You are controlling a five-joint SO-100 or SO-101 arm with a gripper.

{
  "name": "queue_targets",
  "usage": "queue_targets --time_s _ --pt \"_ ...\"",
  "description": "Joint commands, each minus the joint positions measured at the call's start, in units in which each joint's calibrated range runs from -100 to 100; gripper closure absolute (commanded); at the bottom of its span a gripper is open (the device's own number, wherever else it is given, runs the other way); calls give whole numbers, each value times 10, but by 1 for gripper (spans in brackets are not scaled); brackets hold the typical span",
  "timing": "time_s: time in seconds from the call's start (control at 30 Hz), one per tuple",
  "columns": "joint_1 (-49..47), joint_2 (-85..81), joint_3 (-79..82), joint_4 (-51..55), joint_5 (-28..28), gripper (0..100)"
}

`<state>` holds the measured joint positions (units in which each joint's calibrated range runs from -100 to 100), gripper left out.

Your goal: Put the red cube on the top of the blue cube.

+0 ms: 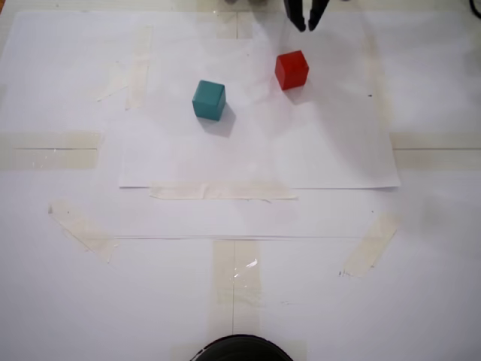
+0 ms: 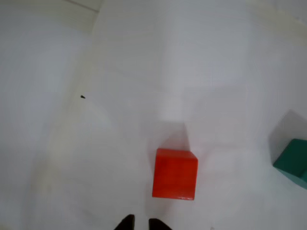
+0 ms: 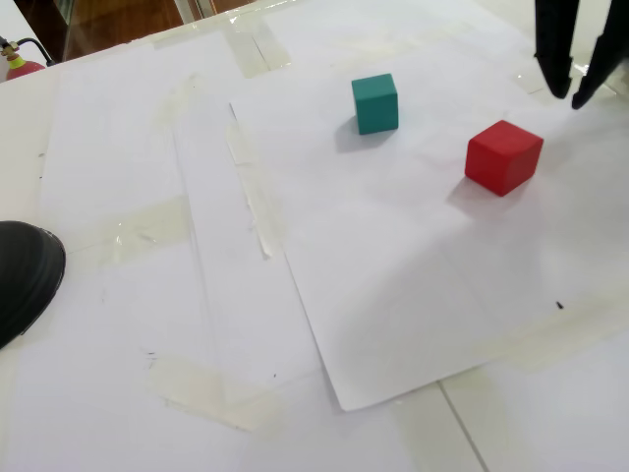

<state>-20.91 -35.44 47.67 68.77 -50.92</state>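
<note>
The work surface is a table covered in overlapping white paper sheets (image 1: 255, 150), held down with strips of yellowish translucent tape (image 1: 222, 192) along their edges and corners. In both fixed views the paper looks slightly wrinkled and catches soft glare. In a fixed view, a strip of brown wooden floor (image 3: 108, 20) shows past the far left edge of the table, and a rounded black object (image 3: 25, 275) sits at the left edge.

The small matte bright red cube (image 1: 291, 70) rests on the top sheet near the far edge, right of centre in a fixed view. The small matte teal blue-green cube (image 1: 209, 99) stands to its left and slightly nearer, well apart from it. Both sit flat on the paper, each casting a soft shadow.

The black two-finger gripper (image 1: 308, 25) hangs just beyond the red cube, touching nothing. Its jaws are parted by a narrow gap and hold nothing. In the wrist view only the fingertips (image 2: 125, 223) show at the bottom edge, with the red cube just ahead.
</note>
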Motion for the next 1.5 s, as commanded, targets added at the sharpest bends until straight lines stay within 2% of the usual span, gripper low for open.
queue_targets --time_s 0.0,0.17,0.3,0.63,0.83,1.1,1.47 --pt "9 6 -18 -6 -11 92" --pt "18 21 -35 -3 -8 90" --pt "23 39 -61 2 7 84" --pt "6 59 -70 10 -12 75" --pt "-12 73 -69 -22 -11 68" --pt "-29 119 -56 -114 -4 67" --pt "-20 165 -23 -161 1 67"
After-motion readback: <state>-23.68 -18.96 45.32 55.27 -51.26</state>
